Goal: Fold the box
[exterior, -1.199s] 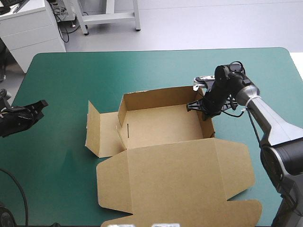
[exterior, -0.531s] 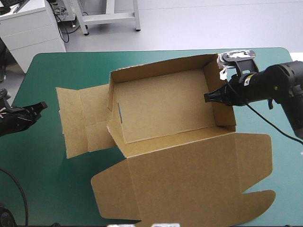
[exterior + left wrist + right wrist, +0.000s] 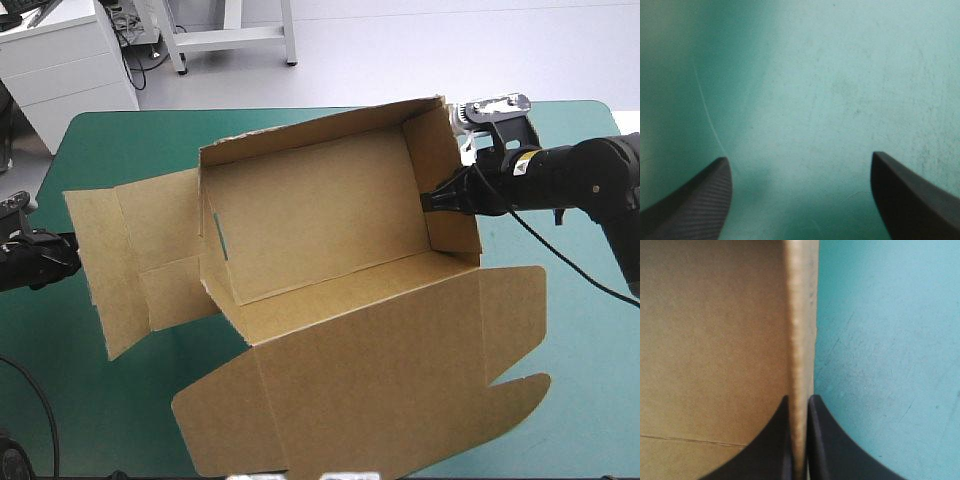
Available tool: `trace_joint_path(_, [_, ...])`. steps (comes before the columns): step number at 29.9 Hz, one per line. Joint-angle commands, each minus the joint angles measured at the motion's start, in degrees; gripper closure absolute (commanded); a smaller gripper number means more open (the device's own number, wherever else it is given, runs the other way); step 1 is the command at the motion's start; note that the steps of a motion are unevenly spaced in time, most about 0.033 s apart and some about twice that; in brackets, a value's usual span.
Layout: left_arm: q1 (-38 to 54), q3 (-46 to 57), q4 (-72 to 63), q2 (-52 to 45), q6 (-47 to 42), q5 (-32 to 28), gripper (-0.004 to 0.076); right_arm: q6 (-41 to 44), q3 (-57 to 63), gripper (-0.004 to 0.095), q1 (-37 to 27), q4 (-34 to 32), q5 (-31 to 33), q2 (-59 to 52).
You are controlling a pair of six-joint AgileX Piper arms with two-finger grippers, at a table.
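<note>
Teal-green cover (image 3: 805,75) is all that lies ahead of the left tool (image 3: 800,157), whose black fingers stand wide apart with nothing between them. In the high view it sits at the left edge of the surface (image 3: 120,140), just beside the outer edge of the box's side flaps (image 3: 130,250).

Those flaps spread out toward the left edge. Next to them is the open tray of the box (image 3: 320,210), with its far wall and right wall (image 3: 445,180) raised and a narrow slot (image 3: 217,235) cut near its left fold. The lid (image 3: 380,370) reaches toward the near edge. The whole sheet seems tipped up and held off the surface on its right side, though I cannot tell whether its left side touches down.

The right tool (image 3: 432,202) is all but closed on the right wall. Its wrist view shows the wall's top edge pinched between the two fingers, board on one side and cover on the other.

The board looks light and stiff between its creases, but it should not swing as one piece from a single pinch. It will hinge freely at every score line, and the long lid and loose flaps may sag or flap. Good holds are wall edges near a corner. A thin edge could slip or crush under a hard squeeze.
</note>
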Motion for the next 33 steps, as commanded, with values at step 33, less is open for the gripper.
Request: trace_joint_path(33, [-18.3,-1.6,-33.6,-1.2,15.4,19.8,0.0085,-0.4,-1.5,0.0931,-2.1,3.9,-12.5,6.6])
